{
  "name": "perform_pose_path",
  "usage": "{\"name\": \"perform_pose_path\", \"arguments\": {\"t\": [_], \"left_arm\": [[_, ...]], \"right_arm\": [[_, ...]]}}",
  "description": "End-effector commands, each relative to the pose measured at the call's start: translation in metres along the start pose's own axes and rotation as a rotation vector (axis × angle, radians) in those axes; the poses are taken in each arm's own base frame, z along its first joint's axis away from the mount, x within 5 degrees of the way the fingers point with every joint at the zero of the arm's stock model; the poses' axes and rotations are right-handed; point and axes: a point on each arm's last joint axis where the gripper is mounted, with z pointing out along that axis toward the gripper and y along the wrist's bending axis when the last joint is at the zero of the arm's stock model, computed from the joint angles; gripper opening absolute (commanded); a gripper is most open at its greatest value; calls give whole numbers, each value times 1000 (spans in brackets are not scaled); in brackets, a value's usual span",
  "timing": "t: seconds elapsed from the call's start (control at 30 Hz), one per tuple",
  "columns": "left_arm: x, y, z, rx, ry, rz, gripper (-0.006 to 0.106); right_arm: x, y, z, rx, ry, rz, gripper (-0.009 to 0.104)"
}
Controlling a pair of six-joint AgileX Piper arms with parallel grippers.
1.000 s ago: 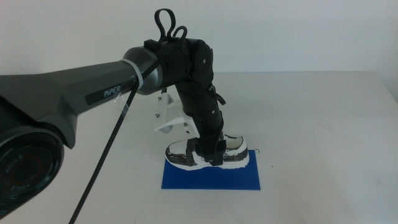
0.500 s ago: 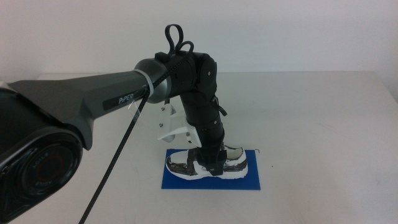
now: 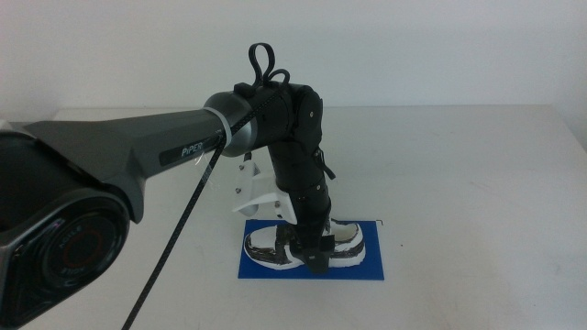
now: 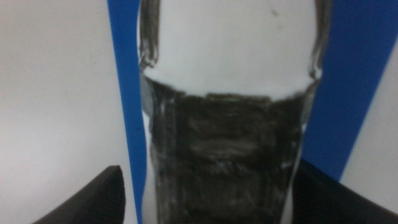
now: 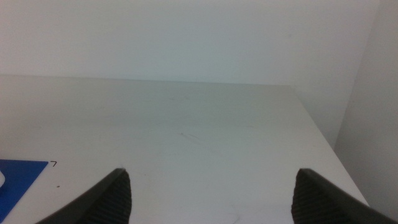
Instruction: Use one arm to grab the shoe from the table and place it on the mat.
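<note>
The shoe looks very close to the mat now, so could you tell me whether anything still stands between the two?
Nothing visible does. The left gripper is opening around the middle of the shoe, which sits directly over the mat with blue showing on both sides of it in the left wrist view. Whether the sole touches is unclear.

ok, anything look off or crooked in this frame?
Nothing stands out. The shoe sits upright, lengthwise on the mat, inside its edges. The mat lies flat on the table. The left gripper straddles the shoe's middle; the right gripper waits open, away over bare table.
</note>
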Motion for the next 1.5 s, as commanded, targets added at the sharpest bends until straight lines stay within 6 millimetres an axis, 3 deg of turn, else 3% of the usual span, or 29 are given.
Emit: {"name": "perform_pose_path", "arguments": {"t": [0.0, 0.5, 0.93, 1.03, 1.17, 1.3, 1.47], "left_arm": [[10, 6, -42, 67, 71, 18, 86], [11, 19, -56, -18, 75, 5, 86], [22, 16, -87, 45, 113, 40, 86], [24, 16, -105, 68, 103, 66, 86], [25, 12, -147, 242, 80, 182, 84], [18, 12, -195, 458, -50, 398, 81], [9, 18, -240, 613, -236, 711, 78]], "right_arm": [[-11, 0, -3, 4, -110, -21, 66], [-11, 0, -3, 4, -110, -21, 66], [-11, 0, -3, 4, -110, -21, 66], [-11, 0, -3, 4, -110, -21, 66], [-11, 0, -3, 4, -110, -21, 66], [-11, 0, -3, 4, -110, -21, 66], [-11, 0, -3, 4, -110, -21, 66]]}}
